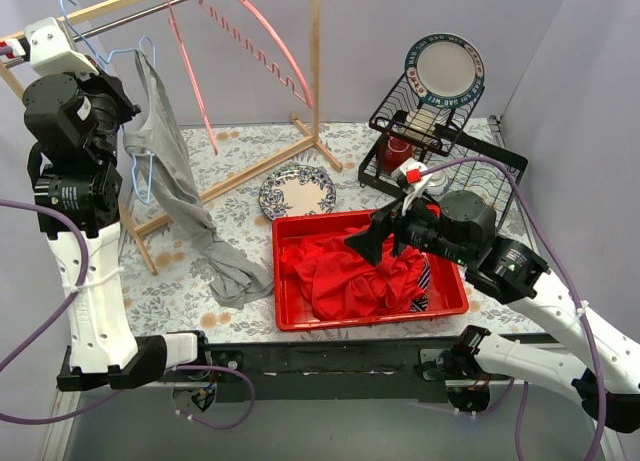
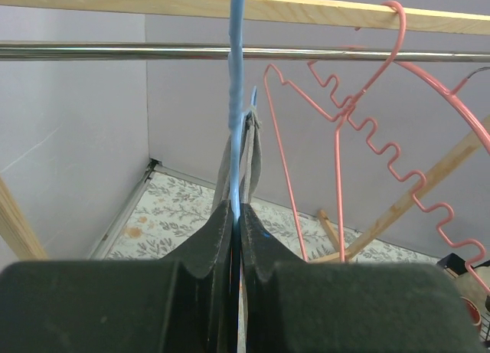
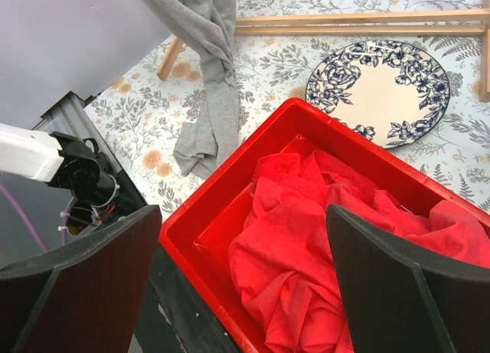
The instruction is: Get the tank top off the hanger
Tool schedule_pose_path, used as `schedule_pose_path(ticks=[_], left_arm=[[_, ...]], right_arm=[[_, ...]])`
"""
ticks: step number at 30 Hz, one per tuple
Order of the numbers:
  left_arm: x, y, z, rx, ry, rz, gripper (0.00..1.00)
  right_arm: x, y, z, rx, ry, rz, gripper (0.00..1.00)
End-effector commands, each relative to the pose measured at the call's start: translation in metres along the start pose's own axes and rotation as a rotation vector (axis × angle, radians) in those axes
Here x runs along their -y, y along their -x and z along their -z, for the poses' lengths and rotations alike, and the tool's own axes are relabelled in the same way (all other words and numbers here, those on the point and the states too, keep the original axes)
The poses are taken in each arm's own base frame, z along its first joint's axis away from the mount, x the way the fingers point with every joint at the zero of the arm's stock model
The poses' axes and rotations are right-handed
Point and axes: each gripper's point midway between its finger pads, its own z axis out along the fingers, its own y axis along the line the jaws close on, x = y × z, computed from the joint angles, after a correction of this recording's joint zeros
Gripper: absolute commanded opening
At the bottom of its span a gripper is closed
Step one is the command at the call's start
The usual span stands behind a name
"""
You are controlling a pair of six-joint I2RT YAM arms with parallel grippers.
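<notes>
A grey tank top (image 1: 175, 171) hangs from a blue wire hanger (image 1: 120, 53) on the rack at the left. Its lower end trails onto the table beside the red bin (image 1: 285, 281). My left gripper (image 1: 125, 99) is up at the rail, shut on the blue hanger (image 2: 236, 100); the wire runs between its closed jaws (image 2: 236, 215). The grey straps (image 2: 256, 158) hang just beyond the fingertips. My right gripper (image 1: 385, 239) is open and empty above the bin (image 3: 199, 215). The tank top's tail (image 3: 214, 77) shows at the top of the right wrist view.
Two pink hangers (image 1: 190, 61) (image 2: 348, 116) hang on the metal rod (image 2: 115, 51) under the wooden bar. Red cloth (image 1: 350, 271) fills the bin. A floral plate (image 1: 297, 191) lies behind it. A black dish rack (image 1: 440, 131) holds a plate and a red cup at the back right.
</notes>
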Motion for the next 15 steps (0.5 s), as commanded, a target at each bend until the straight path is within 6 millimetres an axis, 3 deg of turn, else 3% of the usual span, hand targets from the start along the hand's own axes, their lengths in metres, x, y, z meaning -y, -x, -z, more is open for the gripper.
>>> schedule_pose_path(ticks=[1,15], left_arm=[[0.008,0.025,0.026,0.065,-0.062,0.01,0.0],[0.019,0.001,0.044,-0.008,-0.146,0.062,0.0]], right_arm=[[-0.011,0.022,0.0,0.064,0.043,-0.007,0.96],[-0.018,0.03,-0.009,0.064,0.074,-0.022,0.96]])
